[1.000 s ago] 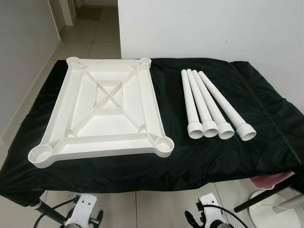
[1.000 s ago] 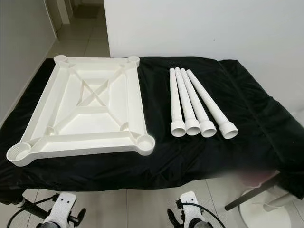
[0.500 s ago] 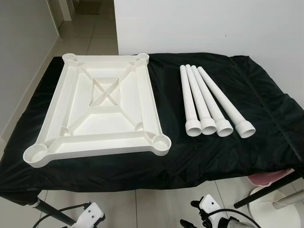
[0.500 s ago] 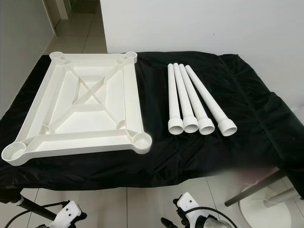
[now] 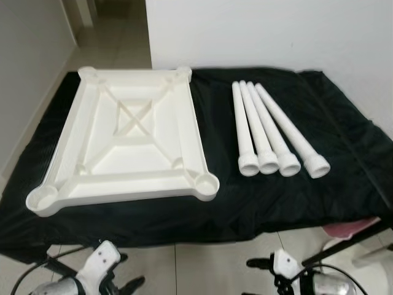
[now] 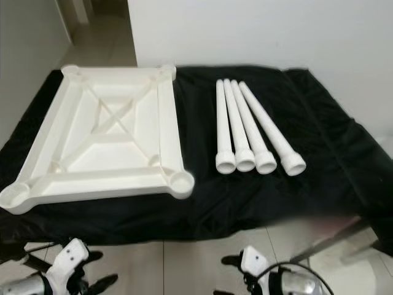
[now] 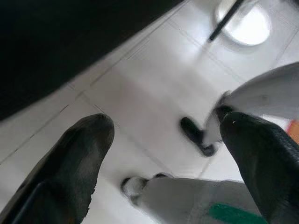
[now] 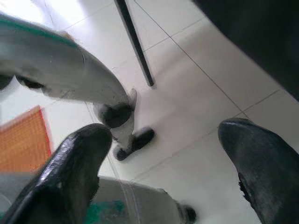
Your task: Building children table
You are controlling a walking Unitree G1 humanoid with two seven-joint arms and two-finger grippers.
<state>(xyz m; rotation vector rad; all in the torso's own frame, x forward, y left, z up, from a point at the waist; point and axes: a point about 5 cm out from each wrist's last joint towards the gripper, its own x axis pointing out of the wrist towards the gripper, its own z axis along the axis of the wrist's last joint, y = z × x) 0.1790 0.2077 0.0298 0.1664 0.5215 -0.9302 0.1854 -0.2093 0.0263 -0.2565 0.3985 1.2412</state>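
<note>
Tabletop (image 5: 132, 144) lies upside down on your black cloth (image 5: 344, 135), four legs (image 5: 270, 132) beside it; your left gripper (image 7: 163, 158) and right gripper (image 8: 163, 163) hang spread below the cloth's near edge, well apart from both

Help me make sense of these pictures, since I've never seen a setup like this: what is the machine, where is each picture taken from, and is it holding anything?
This is a walking humanoid robot with two arms. The two wide pictures come from a stereo camera on its head, looking down at a table covered in black cloth. On the cloth lies a white tabletop, upside down so its ribs and corner sockets show. To its right lie four white legs side by side, not yet attached. The other two pictures come from cameras on the wrists, each looking along its own two black fingers at the tiled floor. The left gripper and the right gripper hang low in front of the table, both open and holding nothing.
</note>
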